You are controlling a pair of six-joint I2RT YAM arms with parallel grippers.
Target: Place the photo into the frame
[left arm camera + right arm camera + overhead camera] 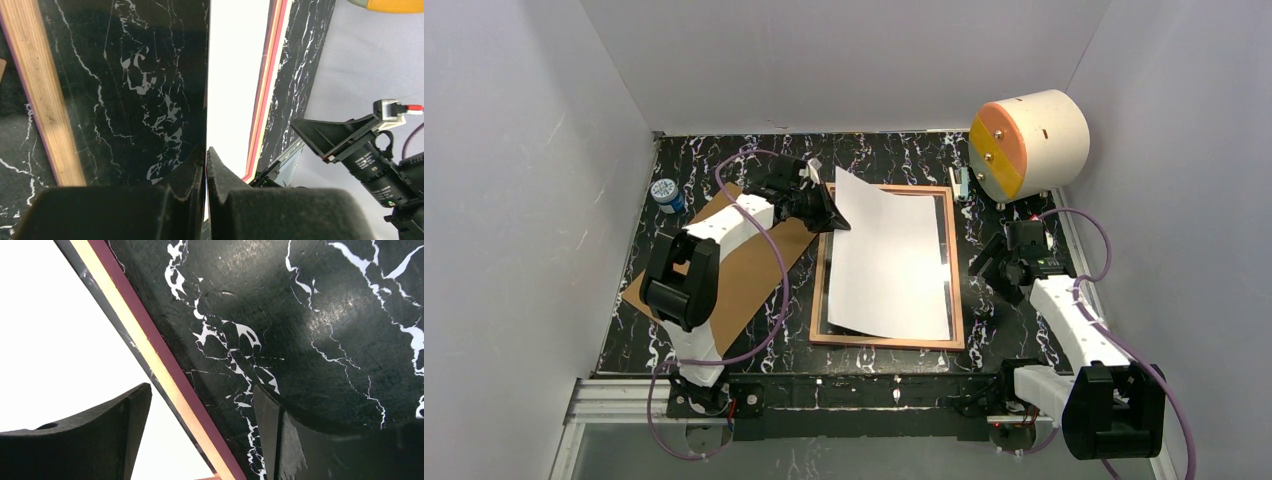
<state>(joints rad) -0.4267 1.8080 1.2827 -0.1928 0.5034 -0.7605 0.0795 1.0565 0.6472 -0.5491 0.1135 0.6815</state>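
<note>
The frame (958, 300) lies back-up on the black marble table, its wood-brown rim showing. The photo (892, 265) lies white back up over the frame, skewed, its far left corner lifted. My left gripper (832, 215) is shut on the photo's left edge near that corner; in the left wrist view the white sheet (235, 75) runs edge-on between my pads (220, 167). My right gripper (992, 268) is open and empty just right of the frame. In the right wrist view its fingers (127, 415) straddle the frame's rim (165, 375) above the white photo (60, 355).
A flat brown backing board (749, 270) lies under my left arm at the left. A small blue-capped jar (665, 194) stands at the far left. A white cylinder with an orange and yellow face (1024, 145) sits at the back right. Grey walls close in on three sides.
</note>
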